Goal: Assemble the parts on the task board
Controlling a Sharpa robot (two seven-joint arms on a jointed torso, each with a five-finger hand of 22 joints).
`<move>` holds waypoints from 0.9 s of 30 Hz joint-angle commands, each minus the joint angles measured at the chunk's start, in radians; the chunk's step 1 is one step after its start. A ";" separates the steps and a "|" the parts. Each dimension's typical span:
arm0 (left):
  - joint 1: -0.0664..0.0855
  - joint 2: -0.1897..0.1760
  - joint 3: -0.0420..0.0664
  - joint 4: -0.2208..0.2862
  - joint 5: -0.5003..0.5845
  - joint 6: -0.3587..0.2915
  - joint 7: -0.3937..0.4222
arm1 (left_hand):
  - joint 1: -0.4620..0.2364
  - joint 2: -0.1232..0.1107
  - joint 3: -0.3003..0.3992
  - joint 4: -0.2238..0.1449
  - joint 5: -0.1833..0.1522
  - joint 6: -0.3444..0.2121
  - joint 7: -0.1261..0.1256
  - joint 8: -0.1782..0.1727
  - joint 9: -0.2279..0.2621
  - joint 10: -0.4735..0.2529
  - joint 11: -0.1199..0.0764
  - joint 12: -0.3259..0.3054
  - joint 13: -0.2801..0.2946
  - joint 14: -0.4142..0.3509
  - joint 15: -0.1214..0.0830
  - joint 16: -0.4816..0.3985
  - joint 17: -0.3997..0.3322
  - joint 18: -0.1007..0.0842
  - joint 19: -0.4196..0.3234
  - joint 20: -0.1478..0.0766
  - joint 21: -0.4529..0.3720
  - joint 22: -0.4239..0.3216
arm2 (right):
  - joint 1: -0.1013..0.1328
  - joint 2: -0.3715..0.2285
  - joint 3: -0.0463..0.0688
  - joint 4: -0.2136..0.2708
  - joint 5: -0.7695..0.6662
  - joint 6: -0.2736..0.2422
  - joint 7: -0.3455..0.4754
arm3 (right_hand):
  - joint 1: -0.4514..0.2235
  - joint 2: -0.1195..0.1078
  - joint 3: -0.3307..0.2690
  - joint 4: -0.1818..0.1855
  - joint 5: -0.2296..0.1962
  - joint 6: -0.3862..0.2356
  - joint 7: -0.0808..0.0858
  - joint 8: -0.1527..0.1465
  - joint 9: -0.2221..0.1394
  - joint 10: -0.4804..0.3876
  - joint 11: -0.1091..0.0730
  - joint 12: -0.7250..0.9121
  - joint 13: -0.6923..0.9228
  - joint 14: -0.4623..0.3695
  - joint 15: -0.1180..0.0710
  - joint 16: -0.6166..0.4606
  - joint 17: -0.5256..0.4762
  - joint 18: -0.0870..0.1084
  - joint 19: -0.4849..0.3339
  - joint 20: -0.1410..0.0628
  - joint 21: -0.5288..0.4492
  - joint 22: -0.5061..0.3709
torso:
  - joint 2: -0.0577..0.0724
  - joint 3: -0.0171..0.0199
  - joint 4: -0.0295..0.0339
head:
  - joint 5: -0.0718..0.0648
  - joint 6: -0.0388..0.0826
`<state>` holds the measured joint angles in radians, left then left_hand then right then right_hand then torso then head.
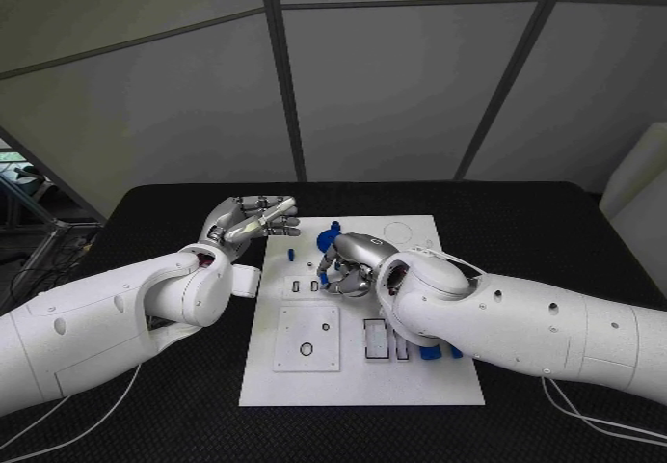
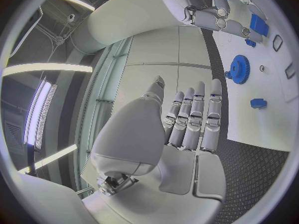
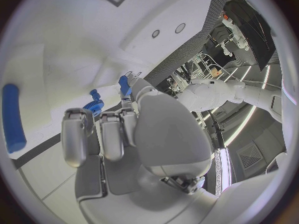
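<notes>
The white task board (image 1: 361, 378) lies in the middle of the table. My right hand (image 1: 348, 263) is low over its far half with the fingers curled in. In the right wrist view, the right hand (image 3: 124, 134) pinches a small blue part (image 3: 124, 84) at its thumb tip. A blue gear (image 1: 331, 237) stands just beyond that hand, also seen as the gear (image 2: 238, 68) and the gear (image 3: 94, 106). My left hand (image 1: 257, 220) hovers off the board's far left corner. In the left wrist view, the left hand (image 2: 187, 124) has its fingers straight and holds nothing.
A small blue piece (image 1: 289, 257) lies on the board left of the right hand. A blue cylinder (image 3: 12, 117) lies on the board, and more blue parts (image 1: 431, 354) sit by the right forearm. Black table (image 1: 153, 217) surrounds the board.
</notes>
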<state>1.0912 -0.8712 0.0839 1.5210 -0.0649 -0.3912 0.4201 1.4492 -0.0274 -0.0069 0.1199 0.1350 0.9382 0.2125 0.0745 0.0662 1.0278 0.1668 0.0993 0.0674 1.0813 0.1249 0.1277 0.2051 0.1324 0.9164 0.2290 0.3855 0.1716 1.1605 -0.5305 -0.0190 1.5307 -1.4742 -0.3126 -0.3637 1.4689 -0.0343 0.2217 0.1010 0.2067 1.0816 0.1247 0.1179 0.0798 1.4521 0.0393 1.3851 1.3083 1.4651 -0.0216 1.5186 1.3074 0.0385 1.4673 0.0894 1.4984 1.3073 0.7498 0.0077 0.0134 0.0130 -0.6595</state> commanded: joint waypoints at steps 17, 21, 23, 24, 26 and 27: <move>0.002 0.002 0.001 0.005 -0.006 0.005 0.003 | 0.007 0.000 -0.002 -0.006 -0.004 0.004 0.003 -0.005 -0.001 0.005 0.001 -0.004 0.000 -0.001 -0.002 -0.006 0.001 0.049 -0.002 -0.001 0.003 0.001 | -0.010 0.015 -0.003 -0.020 -0.040 0.035 -0.011 | -0.018 -0.007 0.003 -0.001 0.007 -0.003 0.002 0.001 0.004 -0.013 0.003 -0.010 0.082 0.082 -0.004 -0.001 0.156 -0.005 -0.002 -0.003 -0.002 0.133 | 0.000 -0.0003 -0.0002 | 0.007 -0.010; 0.002 0.002 0.001 0.005 -0.006 0.005 0.003 | 0.007 0.000 -0.002 -0.006 -0.004 0.004 0.003 -0.005 -0.001 0.005 0.001 -0.004 0.000 -0.001 -0.002 -0.006 0.001 0.049 -0.002 -0.001 0.003 0.001 | -0.010 0.016 -0.003 -0.021 -0.042 0.045 -0.012 | -0.022 -0.012 0.003 -0.002 0.007 -0.008 0.004 -0.002 0.003 -0.015 0.005 -0.014 0.080 0.082 -0.003 -0.001 0.155 -0.005 -0.004 -0.002 -0.003 0.131 | 0.000 -0.0002 0.0005 | 0.007 -0.011; 0.002 0.002 0.001 0.005 -0.006 0.005 0.002 | 0.007 0.001 -0.002 -0.008 -0.004 0.004 0.004 -0.005 -0.001 0.005 0.001 -0.005 0.000 -0.002 -0.002 -0.007 0.002 0.049 -0.003 -0.001 0.003 0.001 | -0.010 0.016 -0.003 -0.022 -0.043 0.048 -0.011 | -0.024 -0.015 0.004 -0.003 0.006 -0.011 0.005 -0.003 0.003 -0.016 0.006 -0.015 0.079 0.082 -0.002 -0.001 0.155 -0.005 -0.004 -0.002 -0.003 0.130 | 0.000 0.0000 -0.0001 | 0.008 -0.012; 0.002 0.002 0.001 0.004 -0.006 0.005 0.002 | 0.007 0.001 -0.002 -0.008 -0.004 0.004 0.004 -0.005 -0.001 0.005 0.001 -0.005 0.000 -0.002 -0.001 -0.007 0.002 0.049 -0.003 -0.001 0.003 0.001 | -0.010 0.017 -0.003 -0.022 -0.043 0.051 -0.011 | -0.025 -0.016 0.004 -0.003 0.006 -0.012 0.006 -0.004 0.002 -0.017 0.006 -0.016 0.078 0.082 -0.002 -0.001 0.155 -0.005 -0.005 -0.001 -0.004 0.130 | 0.000 0.0001 -0.0004 | 0.008 -0.013; 0.002 0.002 0.001 0.005 -0.006 0.005 0.002 | 0.007 0.001 -0.002 -0.008 -0.004 0.004 0.004 -0.005 -0.001 0.005 0.001 -0.005 0.000 -0.002 -0.001 -0.007 0.002 0.049 -0.003 -0.001 0.003 0.001 | -0.010 0.017 -0.004 -0.022 -0.043 0.055 -0.012 | -0.027 -0.018 0.004 -0.003 0.006 -0.014 0.007 -0.005 0.002 -0.018 0.007 -0.018 0.077 0.082 -0.002 -0.002 0.155 -0.005 -0.005 -0.001 -0.004 0.129 | 0.000 0.0001 -0.0001 | 0.008 -0.013; 0.002 0.002 0.001 0.005 -0.006 0.005 0.002 | 0.007 0.001 -0.002 -0.008 -0.004 0.004 0.004 -0.005 -0.001 0.005 0.001 -0.005 0.000 -0.002 -0.001 -0.007 0.002 0.049 -0.003 -0.001 0.003 0.001 | -0.010 0.017 -0.004 -0.022 -0.043 0.057 -0.013 | -0.028 -0.018 0.004 -0.003 0.006 -0.015 0.007 -0.006 0.002 -0.019 0.007 -0.018 0.076 0.082 -0.001 -0.002 0.155 -0.005 -0.005 -0.001 -0.004 0.129 | 0.000 0.0001 -0.0001 | 0.008 -0.013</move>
<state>1.0913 -0.8700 0.0839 1.5232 -0.0651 -0.3911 0.4193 1.4492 -0.0274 -0.0097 0.1171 0.1350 0.9382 0.2125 0.0745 0.0662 1.0278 0.1668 0.0994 0.0674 1.0813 0.1250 0.1240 0.2050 0.1324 0.9163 0.2290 0.3855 0.1716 1.1522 -0.5134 -0.0196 1.5108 -1.5094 -0.2908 -0.3676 1.4440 -0.0472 0.2216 0.1011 0.2109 1.0707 0.1262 0.1190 0.0840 1.4378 0.0464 1.3728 1.3081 1.4651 -0.0216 1.5186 1.3073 0.0384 1.4673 0.0894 1.4984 1.3073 0.7498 0.0077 0.0140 0.0212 -0.6720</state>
